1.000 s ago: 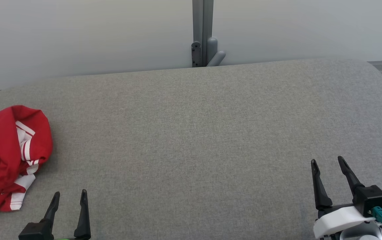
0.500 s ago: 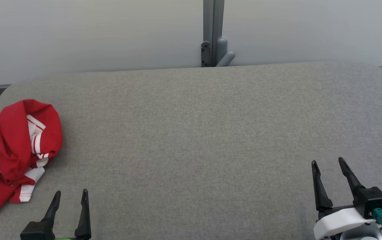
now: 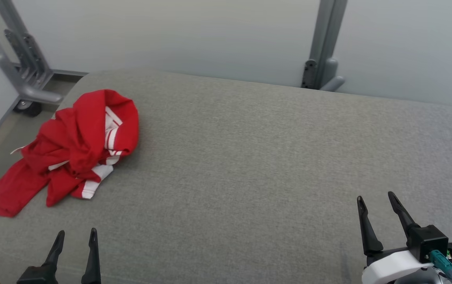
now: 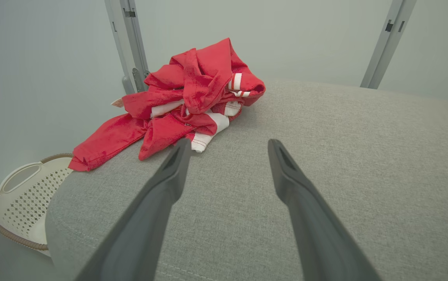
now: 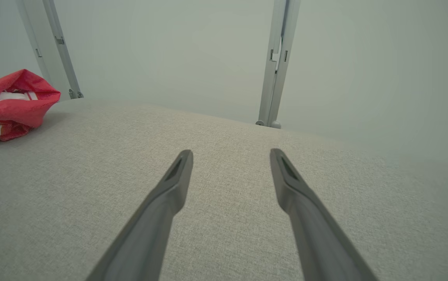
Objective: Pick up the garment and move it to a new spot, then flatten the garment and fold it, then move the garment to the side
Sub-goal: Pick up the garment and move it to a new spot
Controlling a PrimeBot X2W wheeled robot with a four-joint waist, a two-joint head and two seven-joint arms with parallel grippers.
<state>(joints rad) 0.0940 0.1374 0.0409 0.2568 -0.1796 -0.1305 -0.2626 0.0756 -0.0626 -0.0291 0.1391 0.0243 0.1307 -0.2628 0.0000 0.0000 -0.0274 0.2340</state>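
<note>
My left fingers [image 3: 91, 256] and right fingers [image 3: 366, 227] are hanging released; the garment [image 3: 80, 138], upper left, is overhanging the desk [image 3: 249, 157] edge, risking slipping off.

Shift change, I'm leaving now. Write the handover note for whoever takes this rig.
Left gripper: open, empty, at the near-left of the grey table, short of the garment.
Right gripper: open, empty, at the table's near-right.
Garment: red with white stripes, crumpled in a heap at the table's far-left corner, one part reaching the left edge.
Done: nothing; the garment lies ungrasped.
Left: pick it up, move it to a new spot, flatten, fold, set it aside.
</note>
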